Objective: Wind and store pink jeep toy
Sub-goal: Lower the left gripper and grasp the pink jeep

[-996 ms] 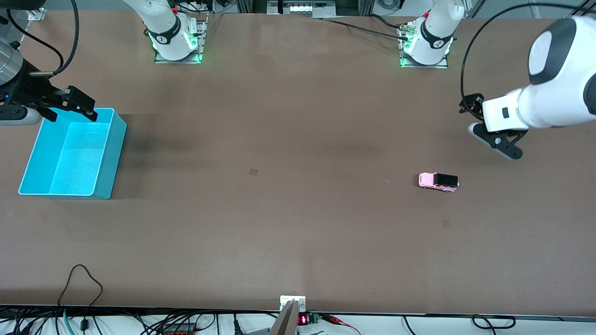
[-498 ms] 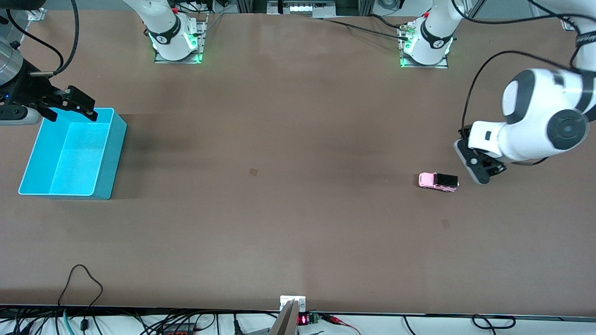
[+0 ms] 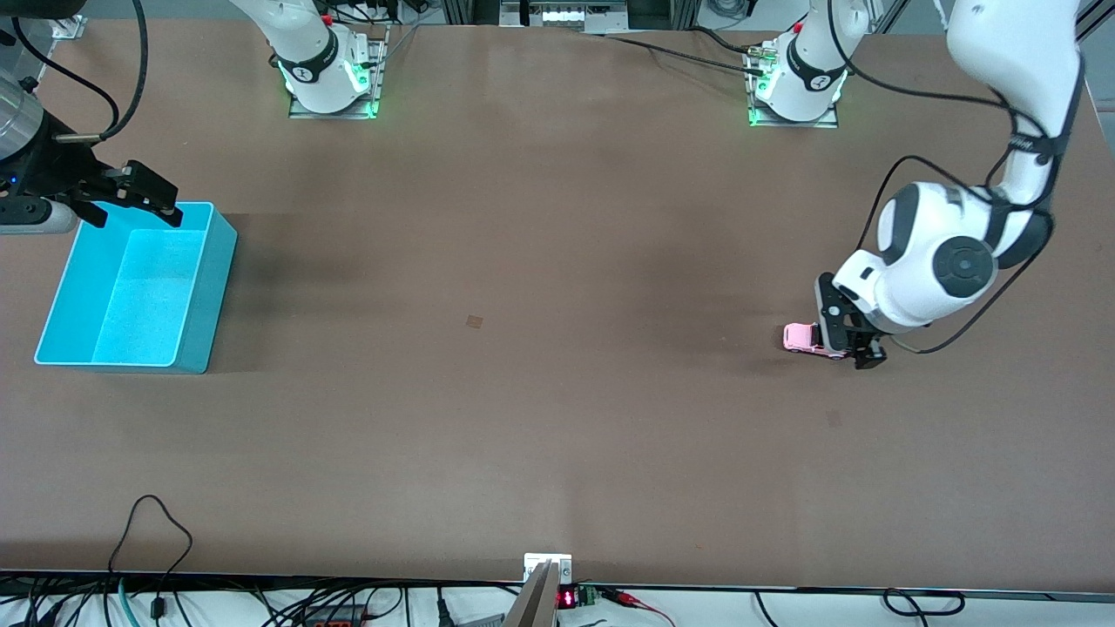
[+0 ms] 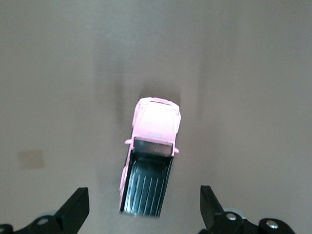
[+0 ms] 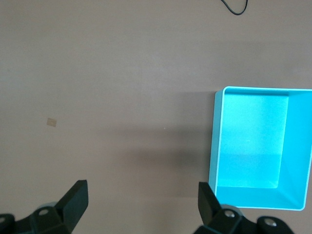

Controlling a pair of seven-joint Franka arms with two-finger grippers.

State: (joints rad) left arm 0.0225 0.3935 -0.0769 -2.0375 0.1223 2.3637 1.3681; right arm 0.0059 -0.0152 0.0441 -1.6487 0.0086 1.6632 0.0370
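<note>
Looking at front view: pink jeep toy (image 3: pixel 806 339) sits on desk (image 3: pixel 540 392) toward left arm's end, well apart from turquoise bin (image 3: pixel 139 292). Left claw (image 3: pixel 843 341) is down over jeep's black roof end, fingers spread, nothing gripped. Right claw (image 3: pixel 131 200) waits over bin's rim, released.

Left wrist view: jeep (image 4: pixel 150 156) lies between spread fingers (image 4: pixel 75 209), not touching.

Right wrist view: bin (image 5: pixel 217 141) beside open fingers (image 5: pixel 73 200).

A robotics lab, plainly: two white arms bolted to metal base plates (image 3: pixel 331 109) with green lights glowing, on one big brown table (image 3: pixel 557 435). Cables (image 3: pixel 157 531) trail over the table's edge nearest the front camera, by a small red digit display (image 3: pixel 567 598). Aluminium framing (image 3: pixel 566 13) stands along the arms' side.
</note>
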